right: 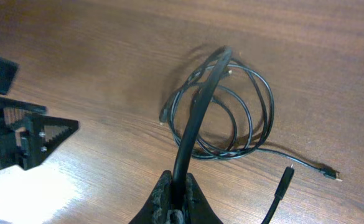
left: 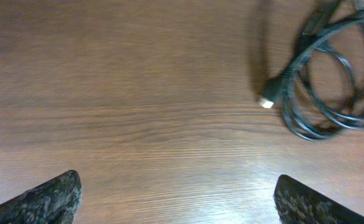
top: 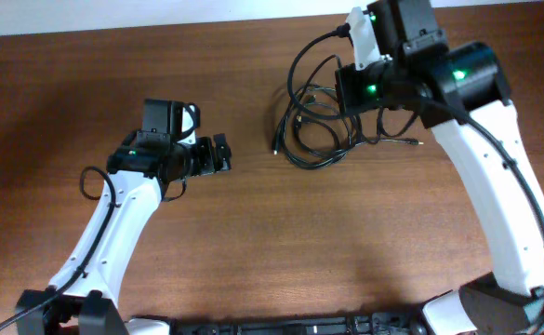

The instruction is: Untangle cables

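Note:
The cables are thin black cords lying in a looped tangle on the wooden table, right of centre. My right gripper is shut on one black cord, which rises from the tangle up into the jaws. It hovers over the tangle's right side in the overhead view. A loose plug end hangs beside the jaws, and another small plug lies on the table. My left gripper is open and empty, left of the tangle. Its view shows the tangle and a plug at upper right, with its fingers apart.
The brown wooden table carries only the cords and the two arms. The left gripper also shows at the left edge of the right wrist view. The right arm's white link spans the table's right side.

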Controlling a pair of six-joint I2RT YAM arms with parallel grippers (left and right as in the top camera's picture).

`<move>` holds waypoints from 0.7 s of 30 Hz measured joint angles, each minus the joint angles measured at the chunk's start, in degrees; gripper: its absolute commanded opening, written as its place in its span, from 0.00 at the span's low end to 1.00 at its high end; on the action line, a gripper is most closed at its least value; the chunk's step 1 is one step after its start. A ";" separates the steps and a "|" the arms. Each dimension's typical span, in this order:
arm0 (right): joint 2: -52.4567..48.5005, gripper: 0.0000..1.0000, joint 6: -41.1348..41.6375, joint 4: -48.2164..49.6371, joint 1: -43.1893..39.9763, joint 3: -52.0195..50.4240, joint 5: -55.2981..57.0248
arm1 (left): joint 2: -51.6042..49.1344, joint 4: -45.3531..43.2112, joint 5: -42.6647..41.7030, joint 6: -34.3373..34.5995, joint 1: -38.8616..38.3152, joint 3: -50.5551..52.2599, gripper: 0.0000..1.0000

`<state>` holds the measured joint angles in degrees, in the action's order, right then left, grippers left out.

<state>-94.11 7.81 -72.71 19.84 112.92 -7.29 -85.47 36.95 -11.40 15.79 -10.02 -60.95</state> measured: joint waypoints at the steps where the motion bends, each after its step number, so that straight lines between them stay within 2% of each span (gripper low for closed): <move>1: 1.95 0.04 0.07 0.26 0.00 -0.04 0.00 | 0.02 -0.50 -2.69 -1.07 0.00 0.00 0.99; 6: 10.80 0.04 0.20 7.54 0.00 -0.11 -1.03 | 0.04 -8.76 -18.32 -5.33 0.00 0.13 0.99; 8: 11.04 0.04 0.44 15.32 -0.04 -0.48 -7.50 | -0.11 -13.79 -23.32 -6.36 0.00 0.31 0.99; 12: 11.78 0.04 0.81 23.50 -0.04 -0.52 -19.50 | -4.94 -24.02 -33.66 -7.30 -0.33 0.35 0.99; 16: 11.85 0.04 0.81 23.91 -0.04 -0.52 -22.32 | -9.66 -30.03 -33.99 -7.28 -5.51 0.35 0.99; 17: 11.87 0.04 0.83 23.98 -0.04 -0.52 -22.84 | -11.34 -30.23 -30.86 -7.28 -7.45 0.35 0.95; 19: 11.89 0.04 0.81 23.58 -0.04 -0.52 -20.26 | -14.14 -28.68 -23.65 -7.43 -9.79 0.33 0.58; 20: 11.98 0.04 0.85 22.56 -0.02 -0.52 -18.01 | -14.51 -26.51 -20.94 -7.43 -9.88 0.11 0.50; 21: 12.15 0.04 1.14 20.00 -0.33 -0.52 -11.58 | -14.51 -21.94 -14.51 -7.50 -9.27 0.22 0.30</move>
<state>-81.95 8.95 -52.71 19.51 112.40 -18.87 -99.98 15.00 -25.91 8.29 -19.29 -60.73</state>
